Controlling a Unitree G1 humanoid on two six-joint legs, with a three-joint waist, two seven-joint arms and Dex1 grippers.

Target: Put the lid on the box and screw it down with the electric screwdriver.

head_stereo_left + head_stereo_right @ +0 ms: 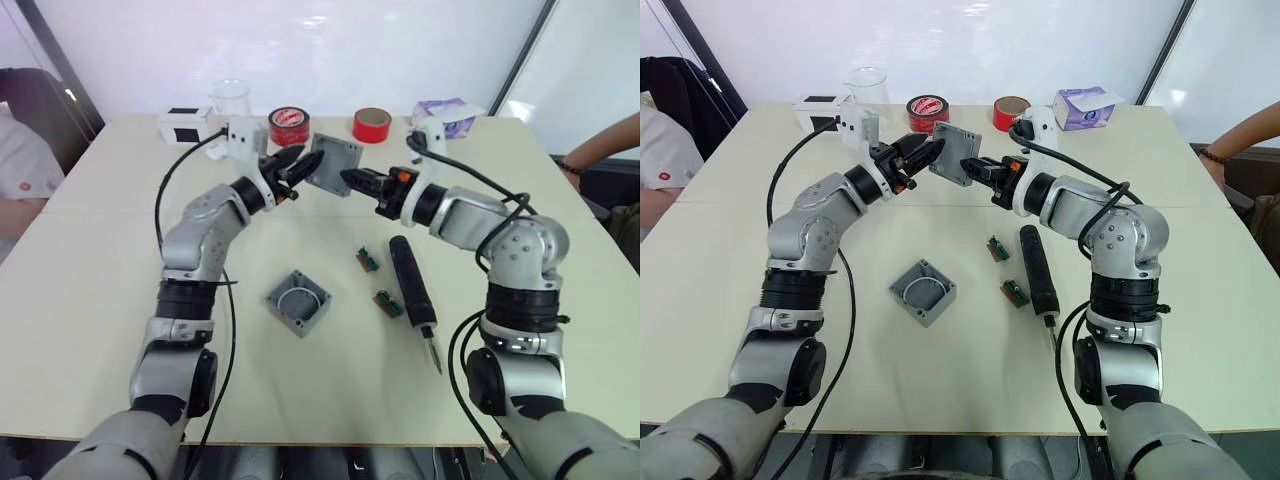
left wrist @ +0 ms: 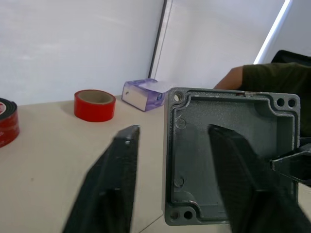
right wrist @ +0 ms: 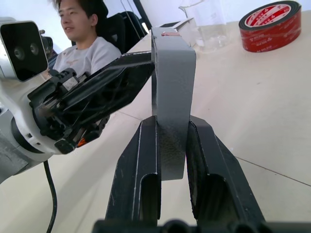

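The gray lid [image 1: 336, 160] hangs in the air over the far middle of the table, between both grippers. My right gripper [image 3: 172, 121] is shut on the lid's right edge, one finger on each face. My left gripper [image 1: 306, 160] stands open at the lid's other side, one finger across its hollow inner face [image 2: 218, 145] and the other off to the side. The deep gray box [image 1: 298, 302], with a white wire loop inside, sits open side up on the table nearer me. To its right lies the black electric screwdriver [image 1: 412, 290], bit pointing toward me.
Two small circuit boards [image 1: 368, 260] [image 1: 388, 303] lie between box and screwdriver. Along the far edge stand a white box [image 1: 187, 123], a clear beaker [image 1: 230, 100], two red tape rolls [image 1: 288, 125] [image 1: 372, 125] and a purple tissue box [image 1: 447, 115]. People sit at left [image 1: 20, 170] and right [image 1: 600, 145].
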